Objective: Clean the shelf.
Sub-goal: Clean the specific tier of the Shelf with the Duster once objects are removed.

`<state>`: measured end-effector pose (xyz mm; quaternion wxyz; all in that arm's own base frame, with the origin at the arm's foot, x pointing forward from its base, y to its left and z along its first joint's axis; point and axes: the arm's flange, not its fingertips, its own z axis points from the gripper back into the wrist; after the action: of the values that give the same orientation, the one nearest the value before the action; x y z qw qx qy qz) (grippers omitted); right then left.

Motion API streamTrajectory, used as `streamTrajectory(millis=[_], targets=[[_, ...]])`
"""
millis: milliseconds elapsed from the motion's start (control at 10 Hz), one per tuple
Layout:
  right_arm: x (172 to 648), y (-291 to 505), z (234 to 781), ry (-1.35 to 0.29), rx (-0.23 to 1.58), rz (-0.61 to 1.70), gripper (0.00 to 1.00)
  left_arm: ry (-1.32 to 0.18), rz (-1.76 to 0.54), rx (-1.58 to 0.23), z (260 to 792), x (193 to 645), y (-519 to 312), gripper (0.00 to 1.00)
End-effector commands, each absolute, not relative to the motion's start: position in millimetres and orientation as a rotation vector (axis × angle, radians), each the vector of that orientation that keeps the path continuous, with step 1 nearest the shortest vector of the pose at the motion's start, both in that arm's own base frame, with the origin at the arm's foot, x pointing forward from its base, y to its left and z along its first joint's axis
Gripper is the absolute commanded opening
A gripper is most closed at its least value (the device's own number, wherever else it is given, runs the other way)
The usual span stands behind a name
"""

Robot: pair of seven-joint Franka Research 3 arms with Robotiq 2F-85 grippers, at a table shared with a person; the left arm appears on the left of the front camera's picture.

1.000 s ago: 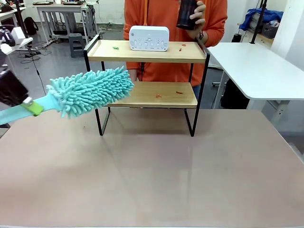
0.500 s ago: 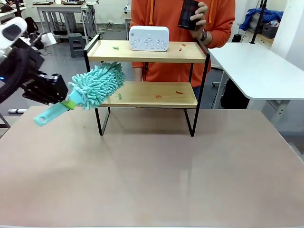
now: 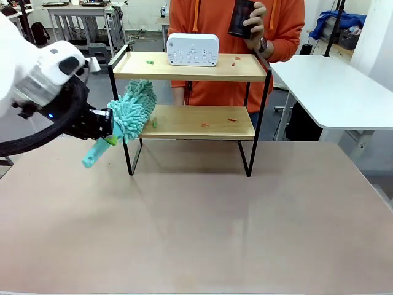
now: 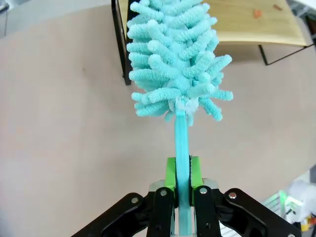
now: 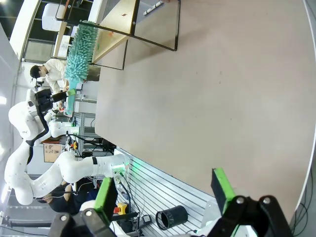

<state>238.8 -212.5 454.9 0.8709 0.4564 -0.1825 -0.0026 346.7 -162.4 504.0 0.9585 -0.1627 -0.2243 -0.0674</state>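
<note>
Left claw [image 4: 183,174] clamps the teal duster [image 4: 175,54], its head at the shelf [image 3: 215,128] (right claw [image 5: 165,190] apart).

Beige counter [image 3: 202,227] up close, a white table [image 3: 334,86] off to the far right, grey desks [image 3: 77,9] far left on a shiny grey floor [image 3: 142,42], blue fabric [image 3: 336,21] heaped far right.

Small two-tier shelf [image 3: 184,128], light wooden boards in a thin black metal frame, stands upright far-centre on the bench [image 3: 196,221]; coloured scraps [image 3: 204,124] dot both boards.
</note>
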Motion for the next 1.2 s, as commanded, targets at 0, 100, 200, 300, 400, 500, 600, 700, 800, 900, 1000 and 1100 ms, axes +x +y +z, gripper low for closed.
streamTrajectory(millis=[0,100,200,300,400,500,600,700,800,900,1000,1100], targets=[[241.2,-211.8,456.7,-0.411,0.973,0.012,1.00,-0.468,-0.093,-0.270,497.9,354.8,-176.7,0.12],[241.2,-211.8,456.7,-0.411,0.973,0.012,1.00,-0.468,-0.093,-0.249,494.4,357.3,-184.0,0.12],[241.2,-211.8,456.7,-0.411,0.973,0.012,1.00,-0.444,-0.111,-0.250,492.4,359.0,-192.3,0.12],[241.2,-211.8,456.7,-0.411,0.973,0.012,1.00,-0.436,-0.128,-0.256,492.2,360.1,-199.3,0.12],[241.2,-211.8,456.7,-0.411,0.973,0.012,1.00,-0.427,-0.146,-0.262,492.1,362.2,-208.7,0.12],[241.2,-211.8,456.7,-0.411,0.973,0.012,1.00,-0.420,-0.168,-0.268,492.9,364.4,-221.0,0.12],[241.2,-211.8,456.7,-0.411,0.973,0.012,1.00,-0.415,-0.205,-0.276,495.3,366.5,-238.7,0.12],[241.2,-211.8,456.7,-0.411,0.973,0.012,1.00,-0.394,-0.248,-0.291,494.6,368.4,-257.8,0.12],[241.2,-211.8,456.7,-0.411,0.973,0.012,1.00,-0.384,-0.281,-0.292,491.5,369.2,-275.4,0.12],[241.2,-211.8,456.7,-0.411,0.973,0.012,1.00,-0.361,-0.321,-0.306,487.5,368.9,-295.5,0.12],[241.2,-211.8,456.7,-0.411,0.973,0.012,1.00,-0.364,-0.348,-0.317,486.0,367.7,-313.5,0.12],[241.2,-211.8,456.7,-0.411,0.973,0.012,1.00,-0.358,-0.375,-0.325,486.7,366.3,-330.8,0.12]])
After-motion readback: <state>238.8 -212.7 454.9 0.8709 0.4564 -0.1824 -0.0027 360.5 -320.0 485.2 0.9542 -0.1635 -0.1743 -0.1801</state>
